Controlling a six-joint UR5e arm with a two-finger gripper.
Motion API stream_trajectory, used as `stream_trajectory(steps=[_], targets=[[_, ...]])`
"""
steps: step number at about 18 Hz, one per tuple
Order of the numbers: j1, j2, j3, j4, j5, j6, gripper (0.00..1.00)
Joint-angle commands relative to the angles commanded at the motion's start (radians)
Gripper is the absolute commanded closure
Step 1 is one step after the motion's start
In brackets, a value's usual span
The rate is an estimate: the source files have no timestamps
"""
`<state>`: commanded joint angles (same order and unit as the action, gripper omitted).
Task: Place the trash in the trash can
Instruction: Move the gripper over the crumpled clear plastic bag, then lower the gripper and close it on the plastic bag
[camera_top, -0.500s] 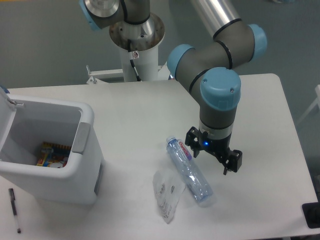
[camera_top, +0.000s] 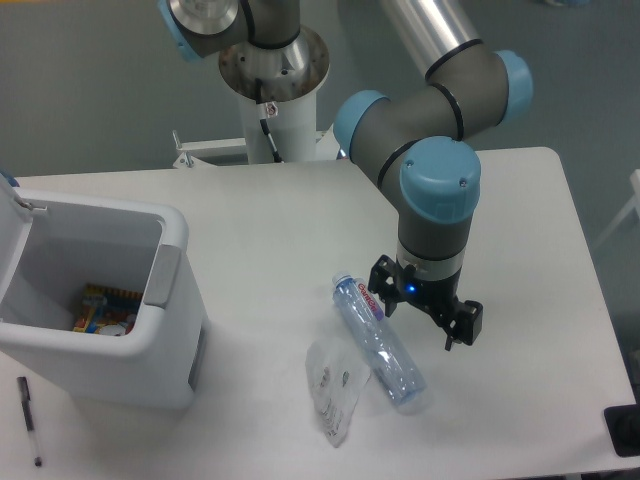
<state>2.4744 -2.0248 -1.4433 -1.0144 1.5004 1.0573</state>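
Desk (camera_top: 250, 210), white, carrying everything. Trash can (camera_top: 120, 330) at nine o'clock, lid up, colourful scraps inside. Gripper (camera_top: 420, 318) at four o'clock, jaws spread wide and empty, hanging just beside the bottle (camera_top: 378, 342). Bottle lying flat near five o'clock, capped end pointing up-left; probably empty and light, smooth, easily dented; best clamped across the middle. Wrapper (camera_top: 332, 384) touching its lower-left side: crumpled, limp, nearly weightless, best pinched at a raised fold. Pen (camera_top: 28, 420) at seven o'clock, not trash.

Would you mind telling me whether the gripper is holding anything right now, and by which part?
Nothing is held: the gripper is open beside the bottle, which lies on the table.
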Motion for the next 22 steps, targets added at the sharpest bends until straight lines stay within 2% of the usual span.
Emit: stream_trajectory(steps=[3,9,15,22], targets=[[-0.017,0.015,-0.077,0.127,-0.019,-0.149,0.00],[-0.069,0.017,-0.166,0.238,-0.016,-0.184,0.00],[-0.138,-0.014,-0.203,0.240,-0.014,-0.197,0.00],[-0.157,-0.066,-0.200,0.241,-0.009,-0.210,0.00]])
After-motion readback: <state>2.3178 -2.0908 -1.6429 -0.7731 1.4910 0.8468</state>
